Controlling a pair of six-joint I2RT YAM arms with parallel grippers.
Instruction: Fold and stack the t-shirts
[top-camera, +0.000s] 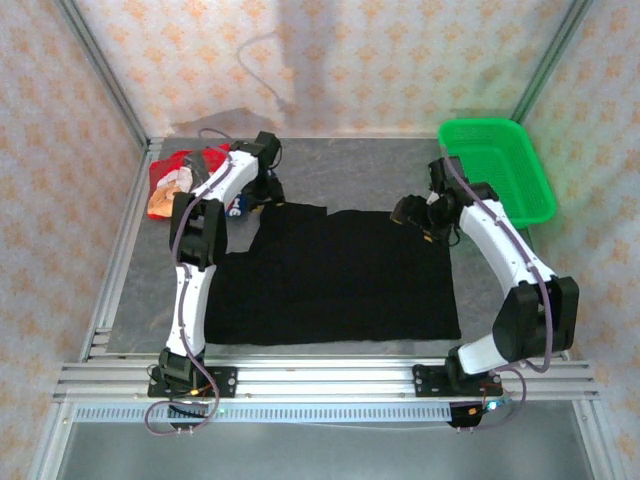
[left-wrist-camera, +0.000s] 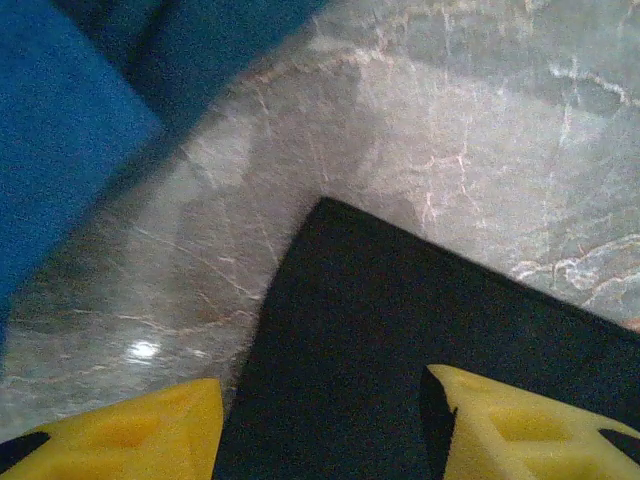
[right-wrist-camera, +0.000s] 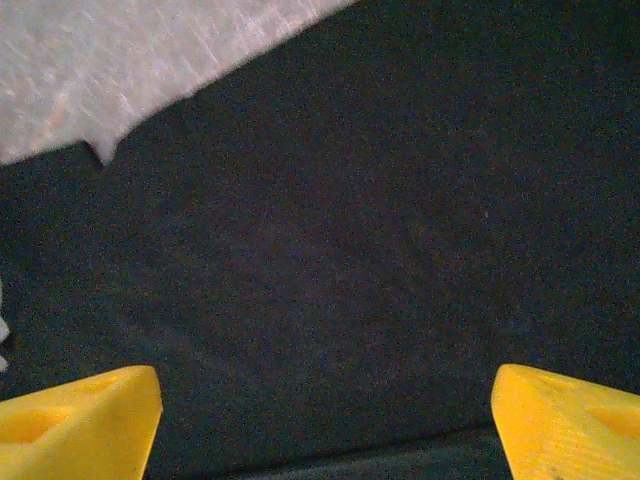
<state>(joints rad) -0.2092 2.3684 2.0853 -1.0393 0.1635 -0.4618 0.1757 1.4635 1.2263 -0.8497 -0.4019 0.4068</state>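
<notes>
Left gripper (left-wrist-camera: 325, 390) is holding its yellow fingers apart, gripping nothing, over a far corner of the large plain black cloth t-shirt (top-camera: 340, 275) | right gripper (right-wrist-camera: 325, 385) is spreading wide above that shirt's far right edge | black shirt is lying flat on the grey marbled table (top-camera: 350, 175) | blue cloth t-shirt (left-wrist-camera: 60, 130) is lying near the left gripper | red printed t-shirt (top-camera: 175, 170) is bunching far left

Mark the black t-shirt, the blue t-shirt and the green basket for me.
black t-shirt (top-camera: 340, 285): top external view, middle of the cloth.
blue t-shirt (left-wrist-camera: 60, 130): left wrist view, upper-left cloth.
green basket (top-camera: 480, 124): top external view, far rim.
</notes>
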